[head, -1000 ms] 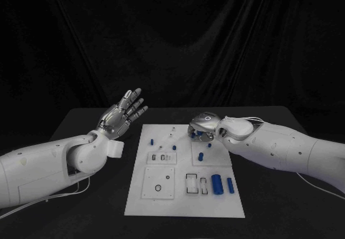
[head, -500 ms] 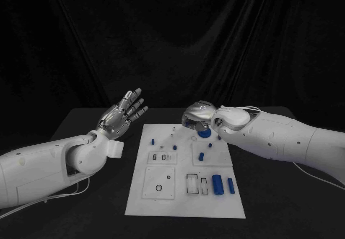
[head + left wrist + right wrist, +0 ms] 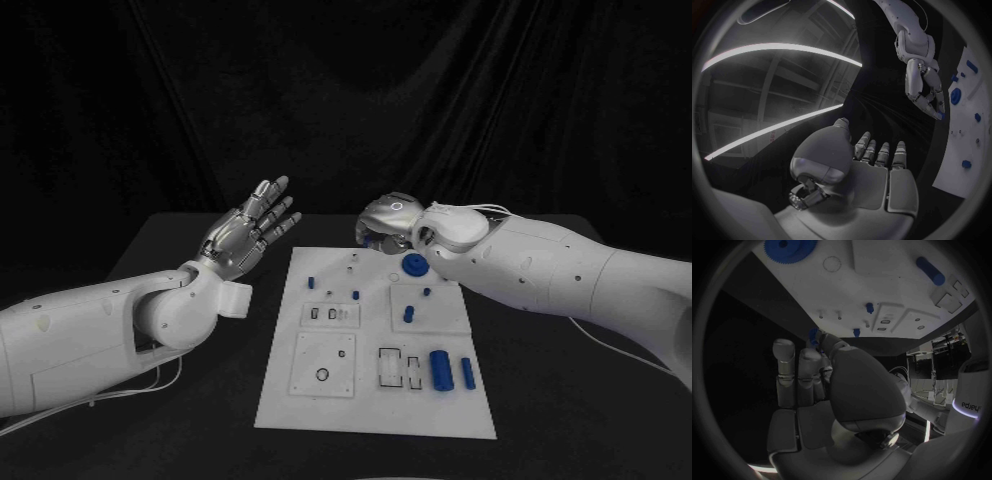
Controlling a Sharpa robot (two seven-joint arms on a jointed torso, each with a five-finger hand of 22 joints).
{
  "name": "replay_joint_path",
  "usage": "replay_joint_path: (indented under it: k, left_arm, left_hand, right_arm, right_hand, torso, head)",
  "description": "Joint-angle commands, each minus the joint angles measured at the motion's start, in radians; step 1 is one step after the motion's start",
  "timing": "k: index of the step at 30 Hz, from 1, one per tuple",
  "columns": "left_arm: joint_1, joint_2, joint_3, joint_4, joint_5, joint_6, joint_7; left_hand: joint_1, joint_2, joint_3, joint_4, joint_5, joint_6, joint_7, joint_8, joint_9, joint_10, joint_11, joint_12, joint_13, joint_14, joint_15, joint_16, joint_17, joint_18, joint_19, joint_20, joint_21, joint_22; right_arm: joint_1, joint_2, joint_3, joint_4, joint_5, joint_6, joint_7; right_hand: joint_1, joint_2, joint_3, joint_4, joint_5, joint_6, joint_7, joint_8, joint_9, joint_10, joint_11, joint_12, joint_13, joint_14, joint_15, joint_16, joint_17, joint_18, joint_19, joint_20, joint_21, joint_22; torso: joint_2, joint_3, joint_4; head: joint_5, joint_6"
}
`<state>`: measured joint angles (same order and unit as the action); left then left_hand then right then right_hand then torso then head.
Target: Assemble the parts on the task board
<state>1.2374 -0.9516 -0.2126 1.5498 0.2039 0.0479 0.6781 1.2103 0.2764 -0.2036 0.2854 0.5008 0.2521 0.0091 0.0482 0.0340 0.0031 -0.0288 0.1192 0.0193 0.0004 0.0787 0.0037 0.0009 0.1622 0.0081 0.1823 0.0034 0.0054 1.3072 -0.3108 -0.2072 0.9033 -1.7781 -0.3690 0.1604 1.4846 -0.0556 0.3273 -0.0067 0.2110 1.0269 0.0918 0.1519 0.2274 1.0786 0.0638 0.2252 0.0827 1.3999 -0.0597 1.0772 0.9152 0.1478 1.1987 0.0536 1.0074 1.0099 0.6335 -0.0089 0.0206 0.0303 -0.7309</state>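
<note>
I see the task board [image 3: 372,400] lying in the middle of the black table [image 3: 173,250], with my right hand [image 3: 387,222] hovering over the board's far edge. In the right wrist view a small blue part [image 3: 814,335] sits at the tips of its curled fingers [image 3: 784,365], apparently pinched there, though I cannot be sure of the hold. A blue gear [image 3: 415,265] lies on the board near its far right corner, just beside that hand. Two blue cylinders [image 3: 440,369] lie side by side toward the near right corner, and smaller blue pieces [image 3: 408,314] sit around the board's middle. My left hand [image 3: 250,228] is raised off the board's far left corner, fingers spread and holding nothing.
</note>
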Motion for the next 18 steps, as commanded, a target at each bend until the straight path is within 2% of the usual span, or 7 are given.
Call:
replay_joint_path:
  k: [1, 2, 3, 6, 9, 11, 18]
  left_arm:
    - [0.006, 0.000, 0.001, 0.010, 0.003, -0.030, 0.126]
    - [0.008, 0.000, 0.001, 0.012, 0.003, -0.032, 0.126]
    - [0.013, 0.001, 0.001, 0.015, 0.003, -0.035, 0.125]
    - [0.019, 0.001, 0.001, 0.022, 0.003, -0.039, 0.124]
    - [0.025, -0.001, 0.001, 0.029, 0.003, -0.044, 0.124]
    - [0.028, -0.002, 0.001, 0.033, 0.003, -0.046, 0.124]
    - [0.033, -0.004, 0.001, 0.041, 0.003, -0.048, 0.125]
  left_hand:
    - [0.010, -0.002, 0.005, -0.001, 0.004, 0.007, 0.002, 0.004, 0.001, 0.002, 0.005, 0.005, 0.001, 0.000, -0.003, -0.004, -0.001, 0.016, 0.001, 0.006, 0.005, 0.001]
    - [0.010, -0.002, 0.005, -0.001, 0.004, 0.007, 0.002, 0.004, 0.001, 0.002, 0.005, 0.005, 0.001, 0.000, -0.003, -0.004, -0.001, 0.016, 0.001, 0.006, 0.005, 0.001]
    - [0.010, -0.002, 0.005, -0.001, 0.004, 0.007, 0.002, 0.004, 0.001, 0.002, 0.005, 0.005, 0.001, 0.000, -0.003, -0.004, -0.001, 0.016, 0.001, 0.006, 0.005, 0.001]
    - [0.011, -0.003, 0.005, -0.001, 0.005, 0.007, 0.003, 0.005, 0.001, 0.002, 0.006, 0.006, 0.001, 0.000, -0.003, -0.004, -0.001, 0.016, 0.001, 0.007, 0.006, 0.001]
    - [0.011, -0.003, 0.005, -0.001, 0.005, 0.007, 0.003, 0.005, 0.001, 0.002, 0.006, 0.006, 0.001, 0.000, -0.003, -0.004, -0.001, 0.016, 0.001, 0.007, 0.006, 0.001]
    - [0.011, -0.003, 0.005, -0.001, 0.005, 0.007, 0.003, 0.005, 0.001, 0.002, 0.006, 0.006, 0.001, 0.000, -0.003, -0.004, -0.001, 0.016, 0.001, 0.007, 0.006, 0.001]
    - [0.011, -0.003, 0.005, -0.001, 0.005, 0.007, 0.003, 0.005, 0.001, 0.002, 0.006, 0.006, 0.001, 0.000, -0.003, -0.004, -0.001, 0.016, 0.001, 0.007, 0.006, 0.001]
  right_arm:
    - [0.003, 0.013, 0.001, -0.019, 0.004, 0.000, 0.001]
    - [0.003, 0.018, 0.001, -0.025, 0.004, 0.002, 0.001]
    - [0.004, 0.027, 0.001, -0.035, 0.004, 0.004, 0.001]
    - [0.004, 0.038, 0.001, -0.046, 0.004, 0.007, 0.001]
    - [0.004, 0.050, 0.001, -0.061, 0.004, 0.011, 0.001]
    - [0.004, 0.057, 0.001, -0.071, 0.004, 0.014, 0.002]
    - [0.002, 0.072, 0.001, -0.096, 0.004, 0.027, 0.001]
  right_hand:
    - [0.002, -0.010, 0.004, 0.003, -0.005, -0.008, -0.001, -0.004, 0.001, 0.027, -0.026, -0.005, 0.002, 0.007, 0.003, 0.002, 0.001, -0.007, 0.005, -0.001, 0.006, 0.001]
    - [0.002, -0.010, 0.005, 0.004, -0.006, -0.010, -0.001, -0.005, 0.001, 0.026, -0.026, -0.007, 0.002, 0.006, 0.003, 0.001, 0.000, -0.007, 0.005, 0.000, 0.006, 0.002]
    - [0.002, -0.010, 0.005, 0.004, -0.006, -0.010, -0.001, -0.006, 0.001, 0.026, -0.026, -0.007, 0.002, 0.006, 0.003, 0.001, 0.000, -0.007, 0.005, 0.000, 0.006, 0.002]
    - [0.003, -0.012, 0.005, 0.003, -0.008, -0.012, -0.002, -0.008, 0.001, 0.026, -0.026, -0.010, 0.001, 0.005, 0.004, -0.001, -0.002, -0.007, 0.004, 0.000, 0.005, 0.003]
    - [0.002, -0.013, 0.005, 0.004, -0.009, -0.014, -0.002, -0.009, 0.001, 0.026, -0.026, -0.011, 0.001, 0.005, 0.004, 0.000, -0.001, -0.007, 0.003, 0.000, 0.005, 0.003]
    - [0.003, -0.014, 0.006, 0.004, -0.010, -0.016, -0.002, -0.012, 0.001, 0.025, -0.026, -0.013, 0.000, 0.004, 0.004, -0.001, -0.002, -0.007, 0.003, 0.000, 0.005, 0.004]
    - [0.001, -0.015, 0.007, 0.006, -0.012, -0.020, -0.001, -0.015, 0.001, 0.024, -0.026, -0.018, -0.001, 0.003, 0.004, -0.004, -0.004, -0.007, 0.002, 0.001, 0.005, 0.006]
  torso:
    - [0.007, -0.0006, 0.0066]
    - [0.008, -0.0006, 0.0067]
    - [0.011, -0.0017, 0.0112]
    - [0.017, -0.0041, 0.0164]
    - [0.020, -0.0052, 0.0185]
    - [0.028, -0.0086, 0.0270]
    - [0.040, -0.0143, 0.0384]
  head:
    - [-0.002, 0.005]
    - [-0.002, 0.005]
    - [-0.003, 0.004]
    - [-0.005, 0.006]
    - [-0.007, 0.006]
    - [-0.018, 0.013]
    - [-0.028, 0.021]
